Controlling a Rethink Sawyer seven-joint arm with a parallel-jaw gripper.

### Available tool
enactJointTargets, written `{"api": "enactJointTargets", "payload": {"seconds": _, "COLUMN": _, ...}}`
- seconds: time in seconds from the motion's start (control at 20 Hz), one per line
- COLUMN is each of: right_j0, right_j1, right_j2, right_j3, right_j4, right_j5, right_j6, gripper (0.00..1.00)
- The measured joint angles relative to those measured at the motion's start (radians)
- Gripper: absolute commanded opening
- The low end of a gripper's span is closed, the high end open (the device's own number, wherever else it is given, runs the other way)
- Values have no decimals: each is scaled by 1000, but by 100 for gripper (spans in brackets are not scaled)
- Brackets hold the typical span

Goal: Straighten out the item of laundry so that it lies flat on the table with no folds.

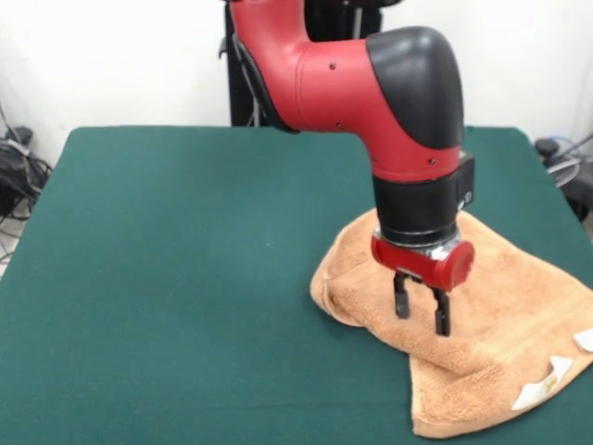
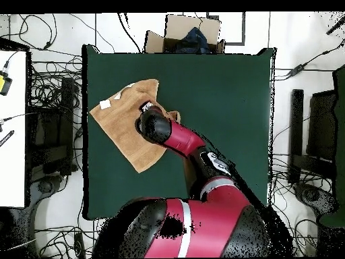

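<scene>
Orange-tan terry-cloth towel [image 1: 482, 306] mostly spread on the dark green felt-topped table [image 1: 185, 260], lying toward one side edge and well away from the bare middle. Not yet flat: in the front view, one thick folded flap doubled over the towel's upper face, running as a raised ridge from the rounded corner nearest the table's middle down toward the edge with the small white tags [image 1: 542, 385]. Remaining cloth beside that flap fairly smooth, border band visible along the lower hem. Overhead, same towel [image 2: 124, 128] seen as a skewed four-sided shape with a turned-over corner near the arm.

Red and black gripper [image 1: 420, 306] poised directly above the folded ridge, two dark fingers [image 1: 401, 297] parted a little and holding nothing, tips just over or barely touching the terry; contact too close to call. Judged as well along but unfinished: fold left to grasp, draw outward and lay down, then any wrinkles near the tagged edge to smooth.
</scene>
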Motion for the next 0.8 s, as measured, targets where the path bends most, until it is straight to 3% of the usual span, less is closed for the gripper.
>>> {"api": "enactJointTargets", "payload": {"seconds": 0.35, "right_j0": 50, "right_j1": -40, "right_j2": -32, "right_j3": 52, "right_j4": 20, "right_j5": 44, "right_j6": 0, "gripper": 100}}
{"api": "enactJointTargets", "payload": {"seconds": 0.8, "right_j0": 12, "right_j1": -77, "right_j2": -107, "right_j3": 70, "right_j4": -58, "right_j5": 304, "right_j6": 0, "gripper": 100}}
